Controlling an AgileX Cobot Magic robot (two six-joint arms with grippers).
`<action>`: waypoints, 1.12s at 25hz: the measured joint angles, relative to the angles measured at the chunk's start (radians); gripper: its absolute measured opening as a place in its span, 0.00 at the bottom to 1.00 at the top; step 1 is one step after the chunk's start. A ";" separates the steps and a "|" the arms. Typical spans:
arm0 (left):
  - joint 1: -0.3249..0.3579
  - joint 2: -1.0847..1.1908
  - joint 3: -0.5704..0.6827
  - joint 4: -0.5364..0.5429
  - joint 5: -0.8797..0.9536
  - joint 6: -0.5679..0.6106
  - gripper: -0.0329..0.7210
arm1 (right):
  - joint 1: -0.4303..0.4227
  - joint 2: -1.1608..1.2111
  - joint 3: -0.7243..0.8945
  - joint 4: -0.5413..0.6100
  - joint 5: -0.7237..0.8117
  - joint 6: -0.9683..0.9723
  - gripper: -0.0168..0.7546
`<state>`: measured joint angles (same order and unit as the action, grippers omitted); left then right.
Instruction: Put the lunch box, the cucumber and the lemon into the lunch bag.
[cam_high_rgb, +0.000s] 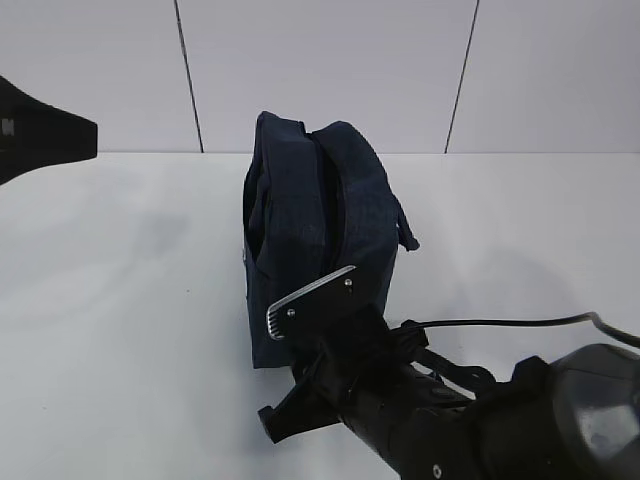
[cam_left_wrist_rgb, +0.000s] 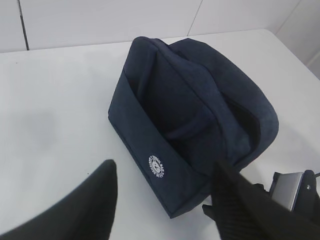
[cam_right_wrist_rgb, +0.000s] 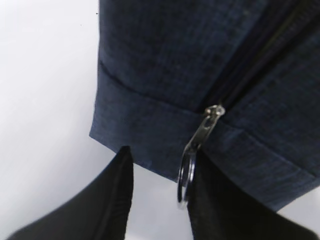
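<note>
Down by the bottom corner of the lunch bag (cam_right_wrist_rgb: 165, 100), the right gripper (cam_right_wrist_rgb: 160, 192) has its two black fingers (cam_right_wrist_rgb: 112, 200) on either side of the metal ring pull (cam_right_wrist_rgb: 186, 175). One finger seems to touch the ring, but the jaws are not squeezed tight on it, so nothing is truly held. If they close a bit off to the side, the thin ring could slip out, or they could pinch the cloth and tug the whole soft bag over. The left gripper (cam_left_wrist_rgb: 165, 210) hangs open above the table (cam_left_wrist_rgb: 55, 100), near the bag, holding nothing. The bag stands up on the white table with its zipper (cam_right_wrist_rgb: 260, 55) looking open. I cannot see inside it. I cannot see the lunch box, the cucumber or the lemon anywhere.
</note>
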<state>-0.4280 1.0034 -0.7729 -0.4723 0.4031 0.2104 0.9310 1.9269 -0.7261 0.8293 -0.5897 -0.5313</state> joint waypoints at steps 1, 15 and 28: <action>0.000 0.000 0.000 0.000 0.000 0.000 0.60 | 0.000 0.000 0.000 0.002 -0.002 0.000 0.39; 0.000 0.000 0.000 0.000 0.000 0.000 0.60 | -0.053 0.002 -0.018 0.020 -0.007 0.002 0.05; 0.000 0.000 0.000 0.000 0.000 0.000 0.59 | -0.056 -0.035 -0.022 0.031 0.131 0.002 0.05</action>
<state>-0.4280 1.0034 -0.7729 -0.4723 0.4031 0.2104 0.8747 1.8919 -0.7478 0.8603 -0.4585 -0.5288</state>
